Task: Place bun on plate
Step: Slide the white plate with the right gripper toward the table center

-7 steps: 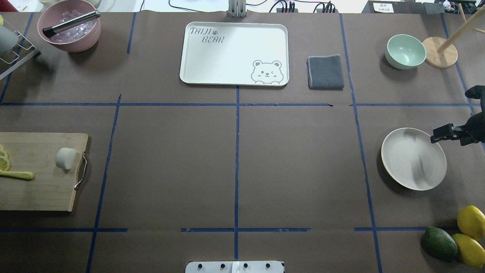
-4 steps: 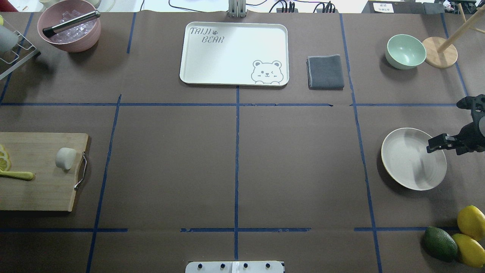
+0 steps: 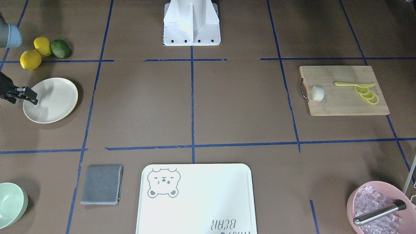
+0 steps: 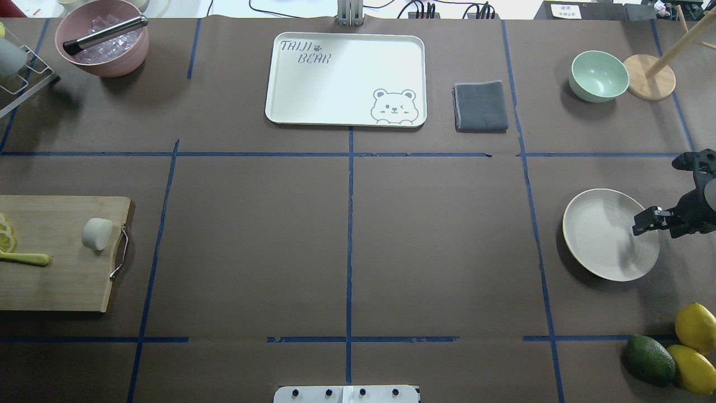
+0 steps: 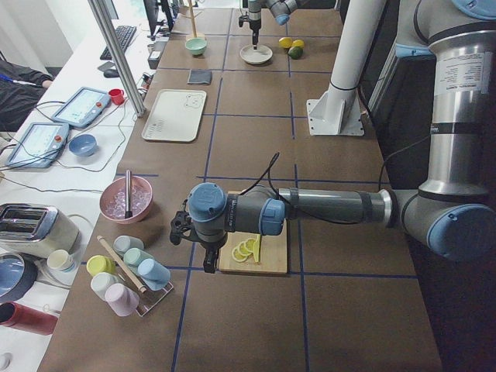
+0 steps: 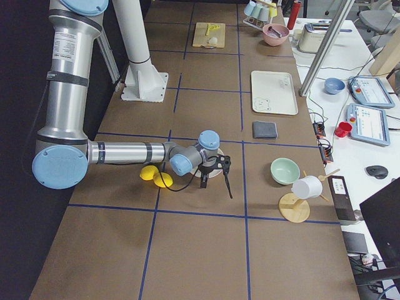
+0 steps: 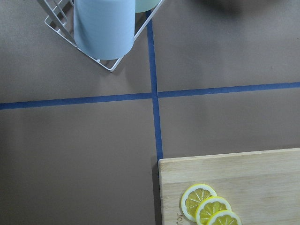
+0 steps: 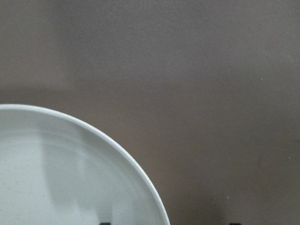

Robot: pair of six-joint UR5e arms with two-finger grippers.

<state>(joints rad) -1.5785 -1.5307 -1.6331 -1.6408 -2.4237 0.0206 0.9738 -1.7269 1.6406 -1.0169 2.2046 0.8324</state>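
Observation:
The small white bun (image 4: 97, 233) (image 3: 318, 93) lies on its side on a wooden cutting board (image 4: 61, 280) at the table's left end, beside the board's metal handle. At the right end lies the cream-white plate (image 4: 601, 238) (image 3: 53, 99) (image 8: 61, 178), with nothing on it. My right gripper (image 4: 646, 220) (image 3: 28, 95) hangs open over the plate's outer rim, holding nothing. My left gripper (image 5: 203, 252) points down beside the board's far end. It shows only in the exterior left view, so I cannot tell its state.
Lemon slices (image 7: 208, 208) and a yellow-green utensil (image 4: 25, 258) share the board. A cup rack (image 7: 101, 33) stands past it. At the back are a pink ice bowl (image 4: 103, 39), bear-print tray (image 4: 347, 78), grey cloth (image 4: 481, 106), green bowl (image 4: 598, 75). Lemons and avocado (image 4: 671, 350) sit front right.
My right gripper has slid a little along the plate's outer rim toward the robot's side. The bun and the plate have not moved.

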